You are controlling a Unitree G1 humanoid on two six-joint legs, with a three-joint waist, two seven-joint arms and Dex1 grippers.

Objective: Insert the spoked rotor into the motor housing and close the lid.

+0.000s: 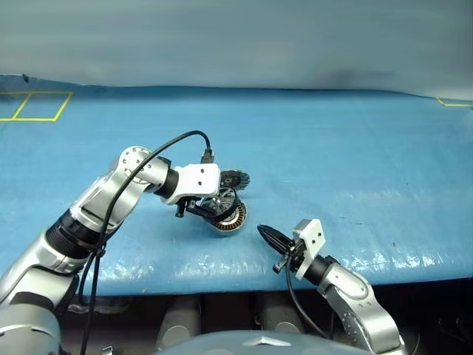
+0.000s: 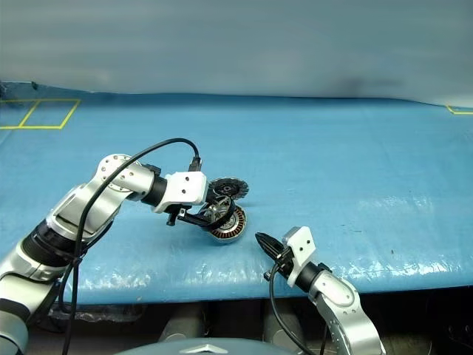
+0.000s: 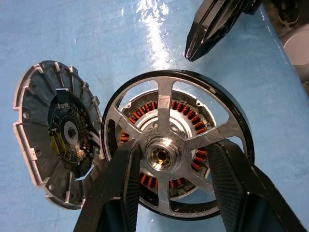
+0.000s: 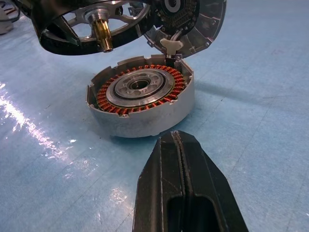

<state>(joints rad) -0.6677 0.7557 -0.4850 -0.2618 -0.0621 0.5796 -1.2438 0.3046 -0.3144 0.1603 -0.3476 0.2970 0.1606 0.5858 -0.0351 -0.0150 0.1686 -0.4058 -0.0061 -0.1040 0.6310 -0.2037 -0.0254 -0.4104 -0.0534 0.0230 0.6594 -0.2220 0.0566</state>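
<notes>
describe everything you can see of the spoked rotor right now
The spoked rotor is a shiny silver metal wheel with six spokes, open cut-outs, a dark outer band and a central hub whose brass-coloured shaft points down. The left gripper holds it, jaws set on two opposite spokes beside the hub. It hangs tilted just above the open motor housing, not yet seated; there is a clear gap over the copper windings. The lid stands open beside it. The right gripper, shut, sits apart in front.
</notes>
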